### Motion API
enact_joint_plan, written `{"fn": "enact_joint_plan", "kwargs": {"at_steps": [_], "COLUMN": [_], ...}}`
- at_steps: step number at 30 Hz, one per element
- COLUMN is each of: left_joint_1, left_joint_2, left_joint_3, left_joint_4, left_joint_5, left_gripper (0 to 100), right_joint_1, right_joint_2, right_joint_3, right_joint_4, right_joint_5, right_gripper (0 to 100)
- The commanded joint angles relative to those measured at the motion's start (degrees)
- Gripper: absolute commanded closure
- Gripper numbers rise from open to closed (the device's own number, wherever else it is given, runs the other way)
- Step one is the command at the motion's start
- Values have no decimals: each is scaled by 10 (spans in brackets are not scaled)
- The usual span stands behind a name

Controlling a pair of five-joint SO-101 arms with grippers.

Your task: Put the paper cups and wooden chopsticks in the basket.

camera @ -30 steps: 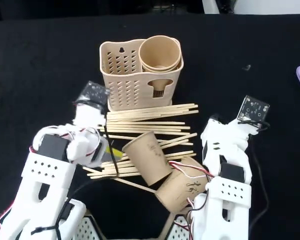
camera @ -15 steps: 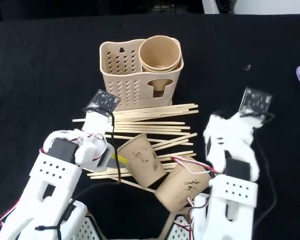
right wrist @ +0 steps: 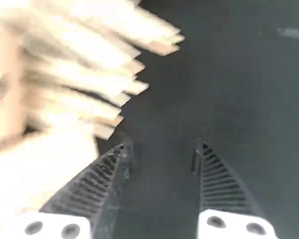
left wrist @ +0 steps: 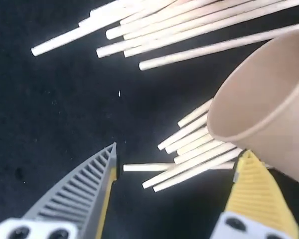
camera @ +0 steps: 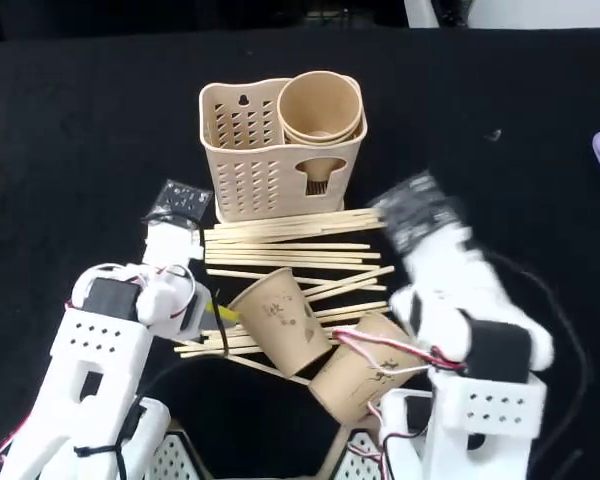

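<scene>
Both sets of fingers are held apart with nothing gripped. On the left gripper [left wrist: 179,149] the fingers [left wrist: 89,191] are spread wide. The ends of several wooden chopsticks [left wrist: 199,154] are seen between them, and a fallen paper cup [left wrist: 269,104] lies just beside the yellow finger. On the right gripper [right wrist: 160,144] the fingers are moderately parted over bare table [right wrist: 249,74], beside other chopstick ends. Farther out, in the high view, a second cup [camera: 355,385] is found lying against the first on the chopstick pile, in front of the basket [camera: 245,185]. In one basket compartment nested cups [camera: 320,103] are already lodged. The task is judged partly done: two cups and seemingly all the chopsticks are left.
</scene>
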State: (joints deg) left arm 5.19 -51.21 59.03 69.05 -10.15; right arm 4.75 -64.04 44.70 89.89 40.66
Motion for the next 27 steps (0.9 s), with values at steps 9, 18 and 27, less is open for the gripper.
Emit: {"fn": "enact_joint_plan", "kwargs": {"at_steps": [9, 18, 27], "left_joint_1": [-5, -5, -5], "left_joint_2": [-9, -9, -9], "left_joint_3": [7, 8, 7], "left_joint_4": [-4, -2, -5], "left_joint_5": [5, 5, 2], "left_gripper": [630, 630, 721], "right_joint_1": [-90, -91, -91], "right_joint_2": [123, 268, 270], "right_joint_3": [21, -22, -14], "right_joint_4": [35, 40, 106], "right_joint_5": [72, 141, 300], "right_gripper": [740, 740, 804]}}
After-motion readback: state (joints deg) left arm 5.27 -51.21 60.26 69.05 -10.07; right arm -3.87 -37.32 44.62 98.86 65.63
